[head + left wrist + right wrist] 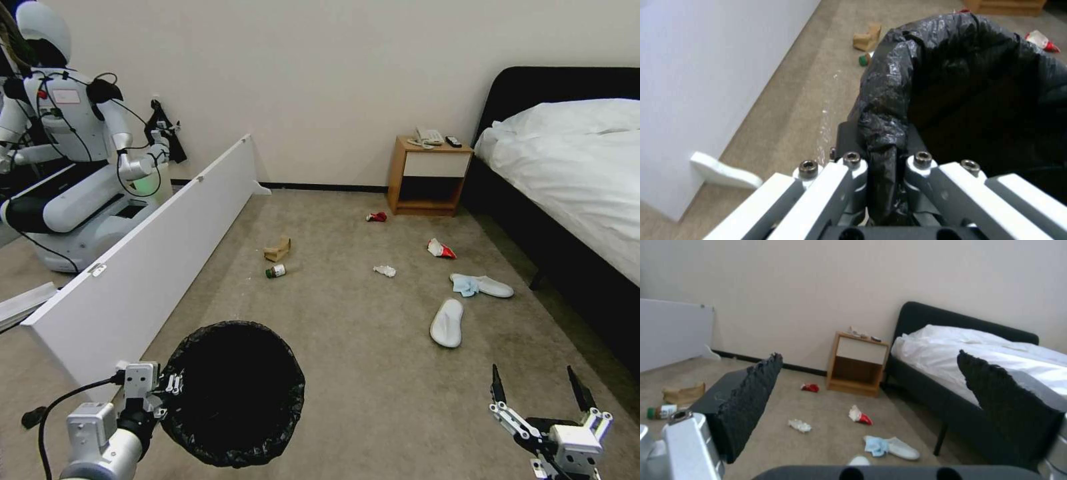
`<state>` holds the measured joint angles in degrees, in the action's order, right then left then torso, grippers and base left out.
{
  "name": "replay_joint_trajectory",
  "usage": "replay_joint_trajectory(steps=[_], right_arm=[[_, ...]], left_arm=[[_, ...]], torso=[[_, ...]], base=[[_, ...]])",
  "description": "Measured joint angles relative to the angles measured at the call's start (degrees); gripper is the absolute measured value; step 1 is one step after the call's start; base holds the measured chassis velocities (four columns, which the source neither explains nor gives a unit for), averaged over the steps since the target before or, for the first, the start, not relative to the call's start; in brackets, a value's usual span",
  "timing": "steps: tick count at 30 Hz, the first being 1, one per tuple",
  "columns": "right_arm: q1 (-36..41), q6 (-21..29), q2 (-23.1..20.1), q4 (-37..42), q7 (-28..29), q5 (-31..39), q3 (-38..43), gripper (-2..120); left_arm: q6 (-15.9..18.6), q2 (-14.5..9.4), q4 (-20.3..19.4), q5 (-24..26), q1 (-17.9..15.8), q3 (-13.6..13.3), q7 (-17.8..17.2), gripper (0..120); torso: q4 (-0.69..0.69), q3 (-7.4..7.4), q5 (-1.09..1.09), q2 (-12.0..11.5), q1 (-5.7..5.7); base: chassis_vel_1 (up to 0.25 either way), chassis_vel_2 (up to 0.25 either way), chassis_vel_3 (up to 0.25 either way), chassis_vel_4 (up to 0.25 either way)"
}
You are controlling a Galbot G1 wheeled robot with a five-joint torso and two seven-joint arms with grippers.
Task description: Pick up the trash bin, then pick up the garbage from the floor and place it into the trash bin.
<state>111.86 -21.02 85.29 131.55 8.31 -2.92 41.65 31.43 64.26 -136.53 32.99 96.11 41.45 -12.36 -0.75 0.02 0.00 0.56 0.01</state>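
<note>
The beige short-pile floor (373, 373) filled most of my head view, and all the garbage lay on it, so I judged only the first step done. At lower left, my left claw (175, 385) pinched the crinkly black-lined rim of the round trash bin (233, 393), which looked lifted. At lower right my right claw (541, 393) hung spread and empty. Mid-frame lay two flat white slippers (447, 323), a crumpled brown paper bag (277, 249), a red-white packet (441, 249), a tissue (385, 271) and a small green-capped bottle (275, 271).
</note>
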Motion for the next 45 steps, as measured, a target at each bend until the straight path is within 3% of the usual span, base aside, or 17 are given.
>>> replay_joint_trajectory(steps=[45], right_arm=[[-0.2, -0.7, 0.2, 0.1, -0.3, 0.0, 0.0, 100]], left_arm=[[0.0, 0.0, -0.2, 0.1, 0.0, 0.0, 0.0, 4]], torso=[[-0.01, 0.0, 0.0, 0.0, 0.0]], base=[[-0.152, 0.147, 0.147, -0.149]])
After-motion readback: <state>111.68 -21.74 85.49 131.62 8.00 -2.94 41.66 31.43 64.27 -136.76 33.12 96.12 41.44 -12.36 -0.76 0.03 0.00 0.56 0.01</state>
